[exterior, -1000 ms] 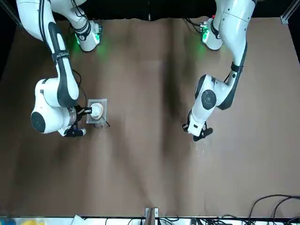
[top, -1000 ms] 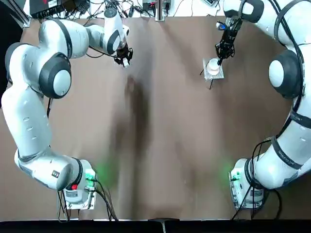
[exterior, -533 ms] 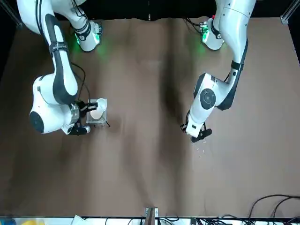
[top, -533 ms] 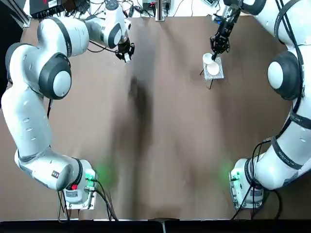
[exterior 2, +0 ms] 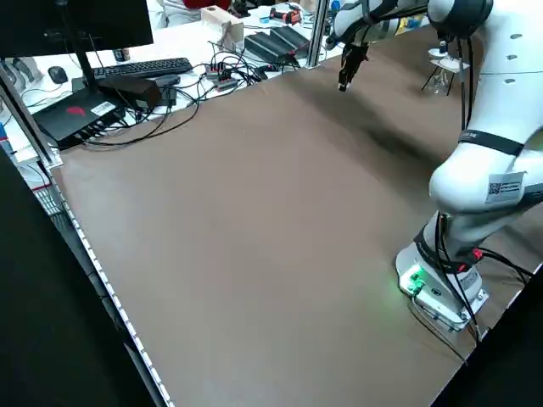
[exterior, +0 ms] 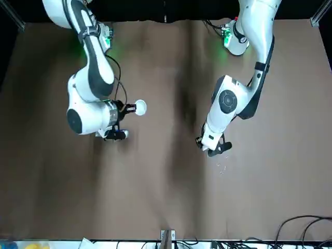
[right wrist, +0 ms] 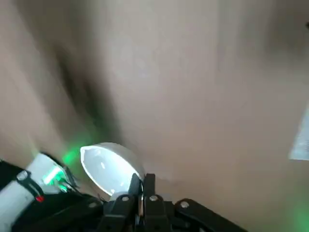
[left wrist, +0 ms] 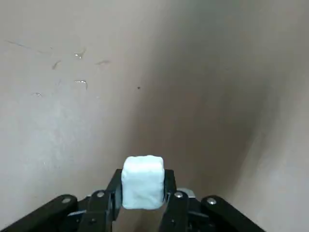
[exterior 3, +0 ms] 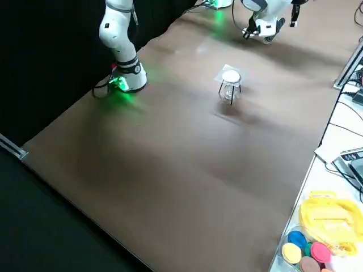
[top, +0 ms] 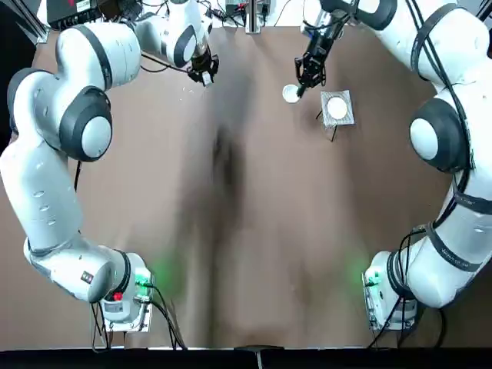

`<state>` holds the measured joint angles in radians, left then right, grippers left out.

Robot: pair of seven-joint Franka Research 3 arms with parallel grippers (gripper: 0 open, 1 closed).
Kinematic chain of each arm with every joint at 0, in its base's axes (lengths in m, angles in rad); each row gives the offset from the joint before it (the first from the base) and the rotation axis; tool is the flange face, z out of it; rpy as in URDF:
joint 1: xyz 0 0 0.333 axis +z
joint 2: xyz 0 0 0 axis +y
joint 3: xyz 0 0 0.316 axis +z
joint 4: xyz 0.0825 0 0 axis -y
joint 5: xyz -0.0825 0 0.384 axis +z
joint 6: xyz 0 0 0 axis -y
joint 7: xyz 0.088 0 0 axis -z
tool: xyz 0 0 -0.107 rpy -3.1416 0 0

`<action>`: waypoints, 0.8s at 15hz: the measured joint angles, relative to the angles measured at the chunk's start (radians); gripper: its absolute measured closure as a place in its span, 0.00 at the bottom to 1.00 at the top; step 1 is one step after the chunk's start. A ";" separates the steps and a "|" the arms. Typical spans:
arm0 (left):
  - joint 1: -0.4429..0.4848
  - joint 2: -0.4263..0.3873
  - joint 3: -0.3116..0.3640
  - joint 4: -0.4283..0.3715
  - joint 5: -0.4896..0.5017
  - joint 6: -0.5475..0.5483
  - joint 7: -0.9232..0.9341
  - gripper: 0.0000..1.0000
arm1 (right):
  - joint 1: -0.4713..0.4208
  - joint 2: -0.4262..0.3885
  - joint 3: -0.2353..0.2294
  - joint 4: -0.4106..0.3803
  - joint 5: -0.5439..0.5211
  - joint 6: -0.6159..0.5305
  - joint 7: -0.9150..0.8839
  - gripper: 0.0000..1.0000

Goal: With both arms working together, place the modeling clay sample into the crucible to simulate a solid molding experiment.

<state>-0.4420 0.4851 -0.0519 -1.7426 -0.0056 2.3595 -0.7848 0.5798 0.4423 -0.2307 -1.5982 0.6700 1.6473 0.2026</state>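
Left wrist view, left end effector point(left wrist: 143, 191) pinching clay sample point(left wrist: 143, 182), right one point(right wrist: 143, 186) gripping crucible point(right wrist: 112, 166)

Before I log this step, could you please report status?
Left gripper: clay sample held. Right gripper: crucible held, beside the stand.

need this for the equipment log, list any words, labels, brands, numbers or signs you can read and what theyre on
No text can be read in these views.
White label with a square code, on the left arm: too small to read.
White label on the black box: too small to read.
Keyboard: key markings too small to read.
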 joint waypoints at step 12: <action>-0.042 -0.065 -0.123 0.169 0.000 -0.348 -0.150 0.61 | 0.155 0.156 0.006 0.132 0.063 0.226 0.352 0.95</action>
<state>-0.4841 0.4196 -0.1745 -1.5736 -0.0057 2.0119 -0.9346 0.7348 0.5982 -0.2250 -1.4660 0.7325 1.8731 0.5545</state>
